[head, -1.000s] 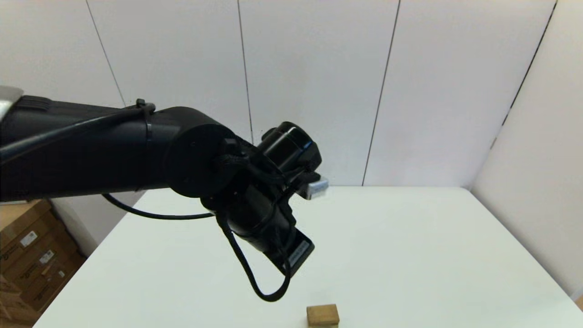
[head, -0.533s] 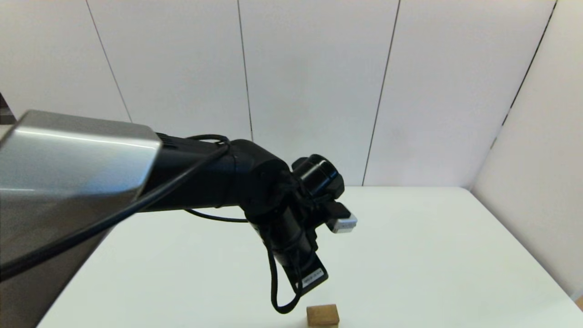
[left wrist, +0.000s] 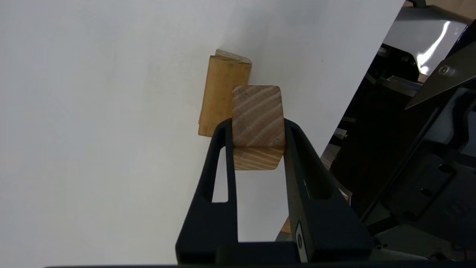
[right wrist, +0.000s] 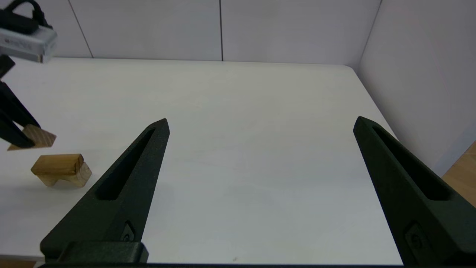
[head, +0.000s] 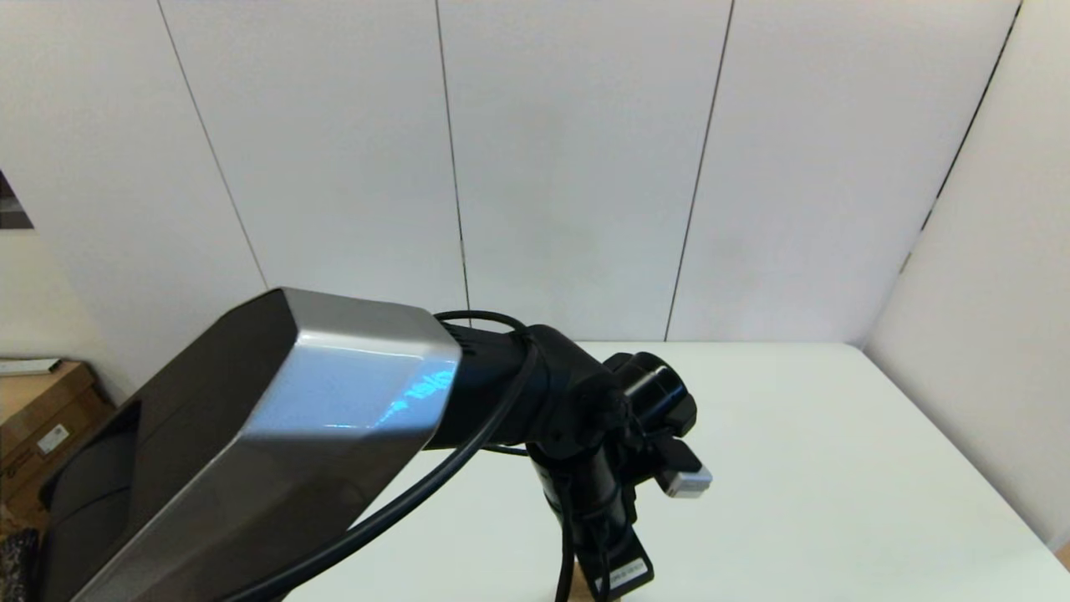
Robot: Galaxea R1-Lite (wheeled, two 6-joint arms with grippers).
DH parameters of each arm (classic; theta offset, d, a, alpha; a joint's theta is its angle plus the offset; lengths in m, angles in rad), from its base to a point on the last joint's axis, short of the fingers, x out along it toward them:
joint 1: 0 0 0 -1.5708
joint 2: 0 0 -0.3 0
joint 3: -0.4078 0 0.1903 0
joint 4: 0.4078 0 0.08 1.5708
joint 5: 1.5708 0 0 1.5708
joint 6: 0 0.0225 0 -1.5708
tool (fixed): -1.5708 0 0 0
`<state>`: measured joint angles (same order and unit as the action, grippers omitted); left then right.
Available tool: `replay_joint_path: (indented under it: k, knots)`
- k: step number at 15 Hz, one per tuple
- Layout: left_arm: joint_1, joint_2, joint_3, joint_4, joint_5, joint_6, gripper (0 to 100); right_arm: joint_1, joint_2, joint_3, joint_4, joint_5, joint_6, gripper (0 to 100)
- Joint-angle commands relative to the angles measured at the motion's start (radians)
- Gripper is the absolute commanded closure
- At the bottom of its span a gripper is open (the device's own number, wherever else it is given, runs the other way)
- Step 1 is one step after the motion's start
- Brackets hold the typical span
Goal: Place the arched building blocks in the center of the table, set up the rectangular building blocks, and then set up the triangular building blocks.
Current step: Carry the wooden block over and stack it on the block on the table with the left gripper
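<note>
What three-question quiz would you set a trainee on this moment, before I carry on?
1. True or false: the right gripper is shut on a block.
2. What does the left gripper hold? A) a metal cup B) the triangular block C) nothing
3. Fill in: the rectangular block lies flat on top of the ___ block.

Key:
1. False. Its fingers stand wide apart over the bare table.
2. B. The striped wedge is pinched between both fingers.
3. Arched. The arched block is the paler piece underneath, with its cut-out facing down.
</note>
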<state>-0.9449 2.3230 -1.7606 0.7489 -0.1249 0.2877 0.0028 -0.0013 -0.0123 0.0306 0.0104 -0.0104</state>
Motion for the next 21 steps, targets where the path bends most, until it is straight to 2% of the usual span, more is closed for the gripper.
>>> replay_joint_path:
  k: [1,7,11,21]
  knots:
    - [-0.003,0.027,0.007,0.003,-0.004,-0.001,100,0.0,0.001,0.0,0.0,0.0,0.0,0]
    - [0.0,0.027,0.063,-0.029,0.001,0.007,100,0.0,0.001,0.0,0.0,0.0,0.0,0]
    - [0.008,0.019,0.208,-0.275,-0.004,0.011,100,0.0,0.001,0.0,0.0,0.0,0.0,0]
    - [0.049,0.022,0.228,-0.286,-0.007,0.071,100,0.0,0.001,0.0,0.0,0.0,0.0,0]
